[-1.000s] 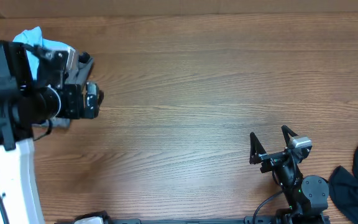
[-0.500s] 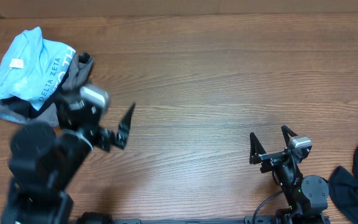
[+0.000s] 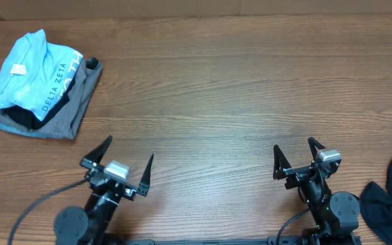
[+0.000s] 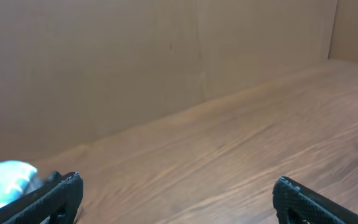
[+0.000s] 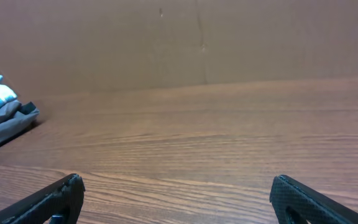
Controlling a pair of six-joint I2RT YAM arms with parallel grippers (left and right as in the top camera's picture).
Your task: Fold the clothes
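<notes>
The light-blue T-shirt (image 3: 29, 68) lies heaped at upper left, well apart from the left hand (image 3: 128, 151) and right hand (image 3: 294, 144), both spread wide and empty.

a wooden table (image 3: 237, 102) with grain running left to right takes up the whole scene. a grey garment (image 3: 73, 112) lies directly on it at the far left corner, folded into a rough rectangle. stacked on the grey garment is a black garment (image 3: 20, 118), only its edges showing, and on top of that a bunched light-blue t-shirt (image 3: 26, 75) with dark lettering reading "delta zeta" and a small white tag. well apart from the grey garment, at the table's opposite, near right edge, a dark garment (image 3: 386, 204) lies crumpled on the wood, partly out of view.
</notes>
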